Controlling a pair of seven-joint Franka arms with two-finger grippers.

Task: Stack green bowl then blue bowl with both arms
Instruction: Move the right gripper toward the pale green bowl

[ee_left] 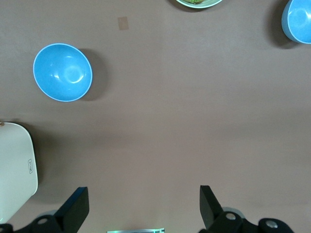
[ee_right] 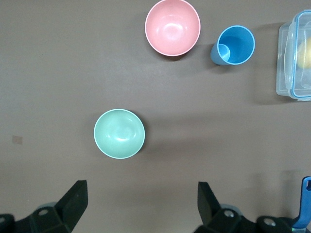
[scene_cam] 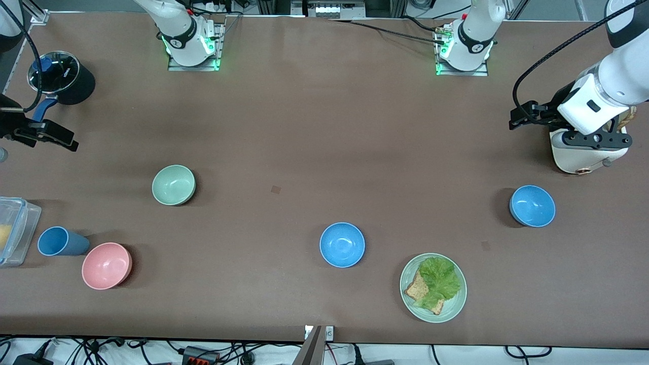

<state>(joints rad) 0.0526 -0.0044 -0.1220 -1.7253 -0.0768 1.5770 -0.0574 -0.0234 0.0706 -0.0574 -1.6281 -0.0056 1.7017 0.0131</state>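
The green bowl (scene_cam: 174,185) stands upright toward the right arm's end of the table; it also shows in the right wrist view (ee_right: 119,133). One blue bowl (scene_cam: 342,245) stands near the table's middle, and a second blue bowl (scene_cam: 532,206) stands toward the left arm's end. The left wrist view shows the second one (ee_left: 62,72) and the edge of the middle one (ee_left: 297,19). My right gripper (scene_cam: 60,138) (ee_right: 141,206) is open and empty over bare table at the right arm's end. My left gripper (scene_cam: 522,116) (ee_left: 143,208) is open and empty over bare table beside a white appliance.
A pink bowl (scene_cam: 106,265), a blue cup (scene_cam: 61,241) and a clear container (scene_cam: 12,230) lie nearer the front camera than the green bowl. A plate (scene_cam: 411,299) holds lettuce and toast. A black pot (scene_cam: 63,76) and the white appliance (scene_cam: 578,154) stand at the table's ends.
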